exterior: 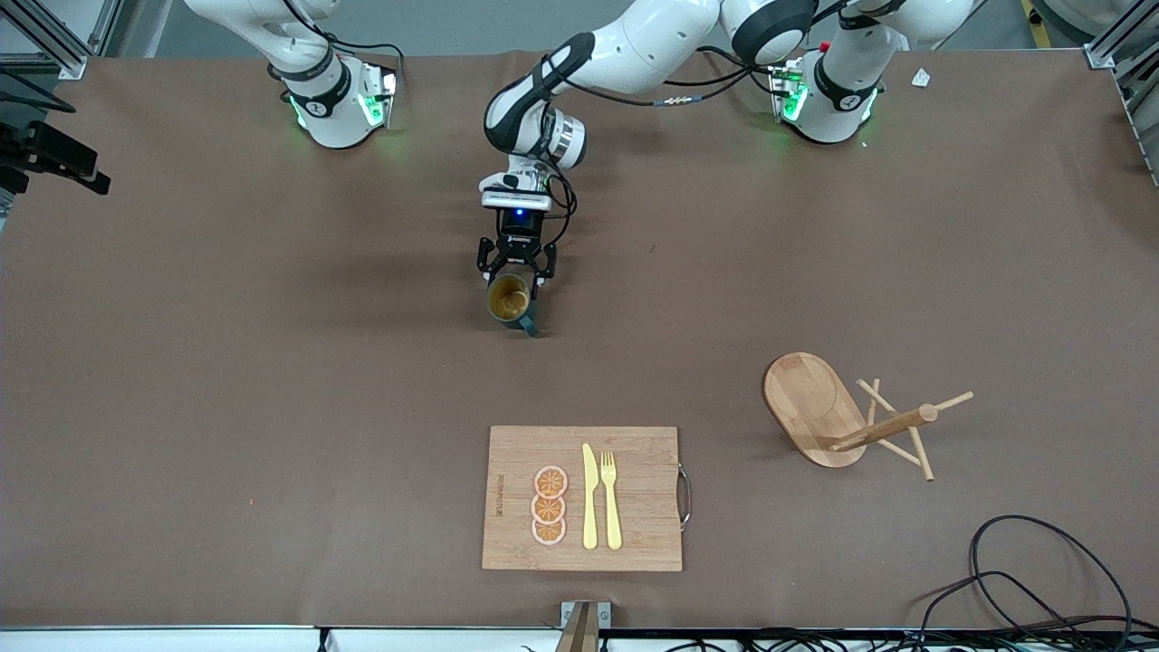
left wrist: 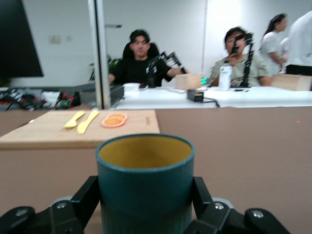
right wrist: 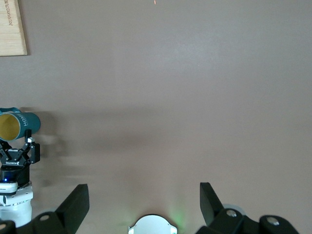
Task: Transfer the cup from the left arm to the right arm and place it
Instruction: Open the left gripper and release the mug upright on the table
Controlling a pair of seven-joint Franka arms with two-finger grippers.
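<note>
The cup [exterior: 509, 297], a dark teal mug with a yellowish inside, stays upright low over the middle of the table, its small handle [exterior: 530, 326] pointing toward the front camera. My left gripper [exterior: 516, 272] is shut on it, one finger on each side of its wall. The left wrist view shows the cup [left wrist: 145, 180] filling the space between the left gripper's [left wrist: 145, 207] black fingers [left wrist: 87, 197]. My right gripper [right wrist: 144, 192] hangs open and empty high over its own base [right wrist: 152, 225], at the left edge of the front view. From there the cup [right wrist: 17, 125] shows off to one side.
A wooden cutting board [exterior: 643, 453] lies near the front edge, bearing a yellow knife [exterior: 589, 498], a yellow fork [exterior: 611, 498] and orange slices [exterior: 550, 505]. A wooden mug rack [exterior: 815, 407] lies tipped toward the left arm's end. Black cables [exterior: 1041, 580] trail at that front corner.
</note>
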